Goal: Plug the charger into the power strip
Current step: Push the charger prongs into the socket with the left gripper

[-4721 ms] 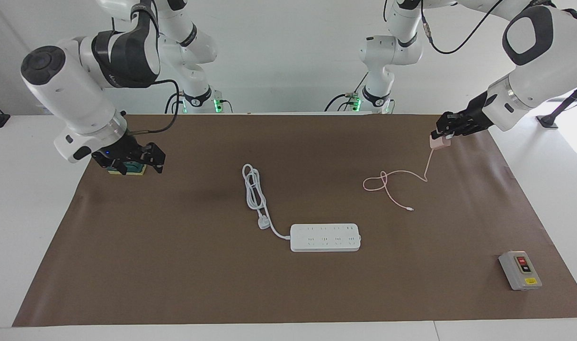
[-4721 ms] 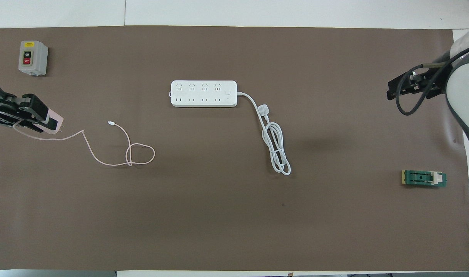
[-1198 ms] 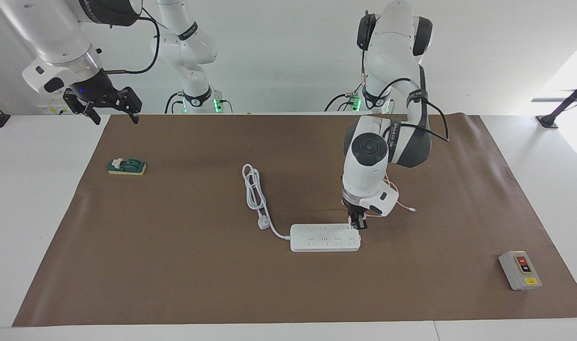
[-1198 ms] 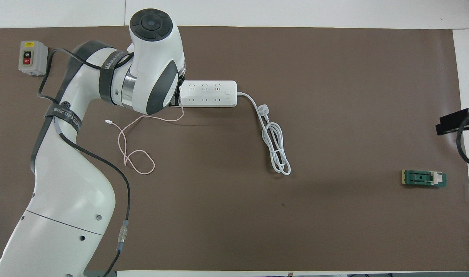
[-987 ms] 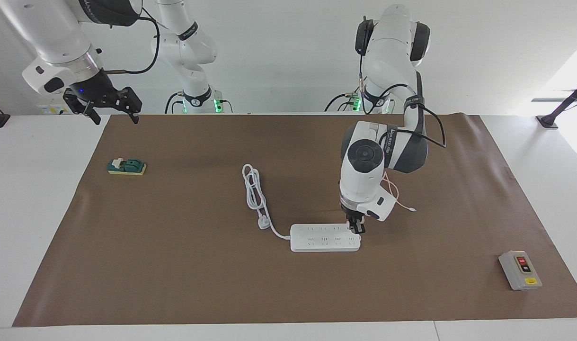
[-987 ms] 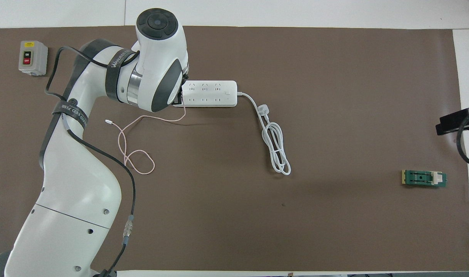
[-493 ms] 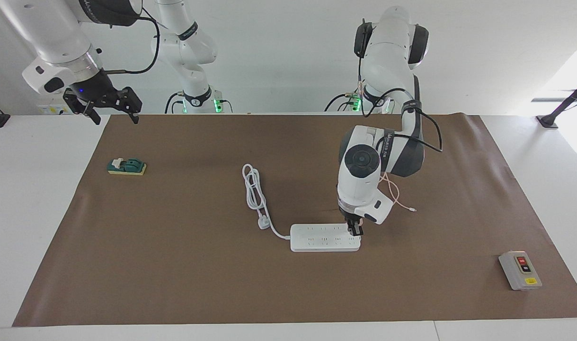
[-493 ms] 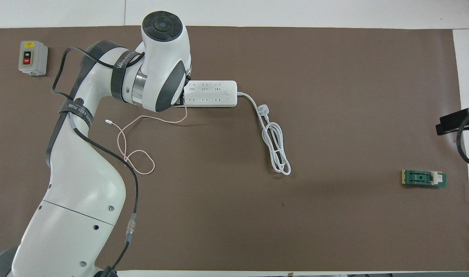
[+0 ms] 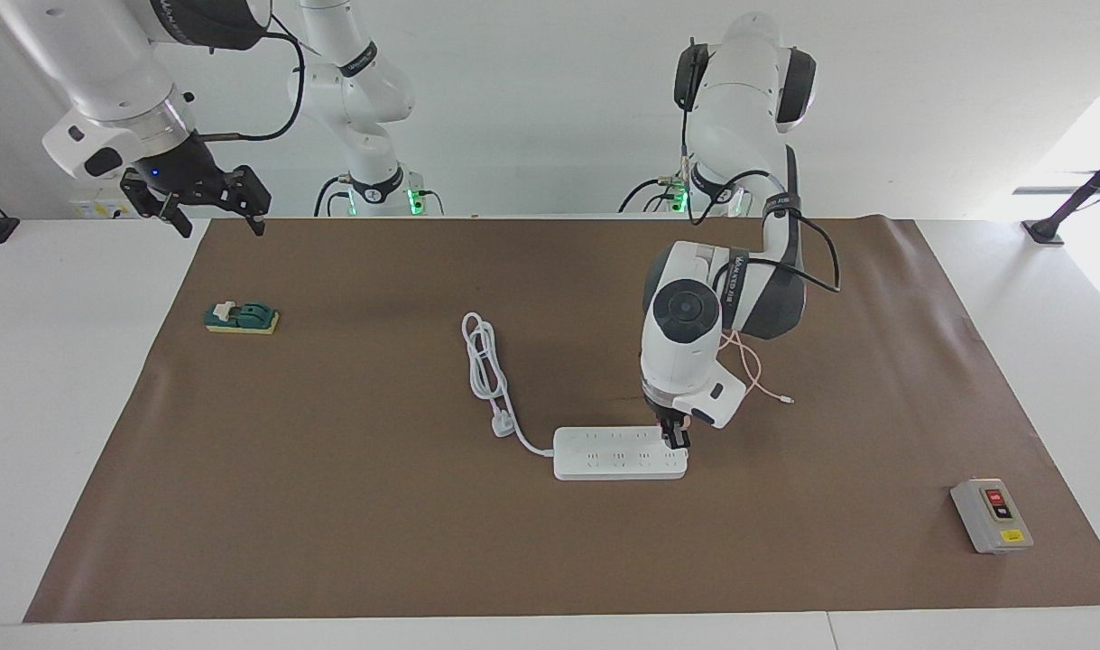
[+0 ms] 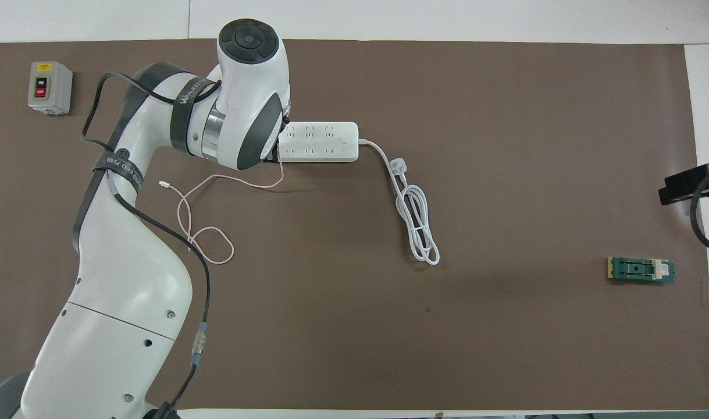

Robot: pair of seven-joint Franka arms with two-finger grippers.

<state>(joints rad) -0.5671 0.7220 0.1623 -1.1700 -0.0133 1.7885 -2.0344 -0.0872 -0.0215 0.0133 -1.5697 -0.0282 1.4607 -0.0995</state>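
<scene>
The left gripper [image 9: 675,440] presses down on the end socket of the power strip [image 9: 617,453], its fingers clamped on the charger, which is almost wholly hidden between them and the strip's top face. Over the last second the left arm has edged along the strip toward its corded end and sunk slightly, so the charger now sits at the socket instead of hovering above the strip's end. That suggests the insertion is under way; whether the pins are fully seated cannot be told from either view. The charger's pink cable [image 10: 198,230] trails from the gripper and curls in a loop on the surface, nearer to the robots than the strip, its small connector lying free.

The right gripper [image 9: 208,206] waits, unmoved, in the air over the edge of the surface at the right arm's end, its fingers spread wide and empty.

The surface is covered by a brown mat [image 9: 378,542]. The strip's thick white cord [image 9: 488,366] lies coiled beside it with its 3-pin plug unconnected. A green block [image 9: 241,317] sits toward the right arm's end, and a grey switch box [image 9: 991,515] with red and black buttons toward the left arm's. A plain white wall stands above the robots' bases.
</scene>
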